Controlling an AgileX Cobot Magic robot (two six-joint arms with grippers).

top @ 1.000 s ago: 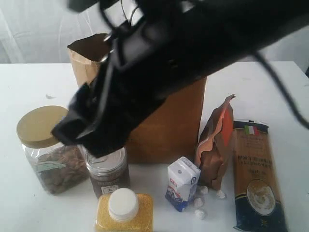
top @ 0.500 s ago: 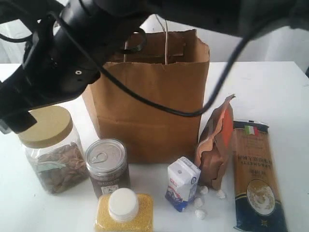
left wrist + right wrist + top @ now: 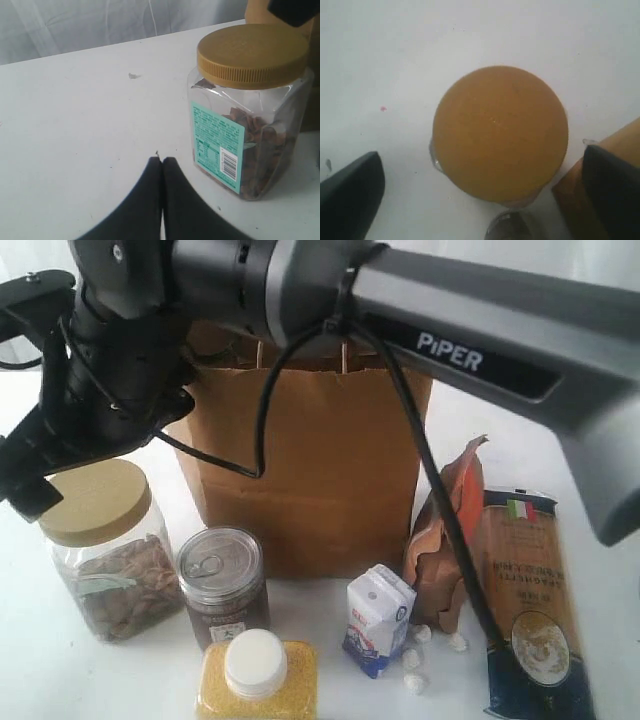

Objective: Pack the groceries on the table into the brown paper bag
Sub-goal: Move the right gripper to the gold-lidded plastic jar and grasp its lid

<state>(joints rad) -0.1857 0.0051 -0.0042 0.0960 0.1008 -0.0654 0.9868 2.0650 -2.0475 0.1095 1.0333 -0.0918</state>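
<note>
The brown paper bag (image 3: 310, 470) stands upright and open-topped toward the far side of the table (image 3: 560, 410), its cord handles partly hidden behind the arm. In front of it the groceries stand in a loose row toward the near edge: the clear gold-lidded jar (image 3: 100, 550) furthest toward the left edge, the dark pull-tab can (image 3: 222, 585) just beside it, the yellow white-capped bottle (image 3: 257, 678) at the near edge just in front of the can, then the small white-blue carton (image 3: 379, 619), the brown-orange pouch (image 3: 447, 535) standing upright beside the bag's right side, and the long brown-blue spaghetti pack (image 3: 532, 605) lying flat nearest the right edge. A few small white lumps (image 3: 412, 670) lie on the table by the carton. The right gripper (image 3: 480, 192) hangs directly above the jar's gold lid (image 3: 500, 132), its two fingers (image 3: 350, 195) spread wide on either side and apart from it, grasping nothing. The left gripper (image 3: 161, 165) sits low over the table near the jar, its fingers pressed together and empty.
</note>
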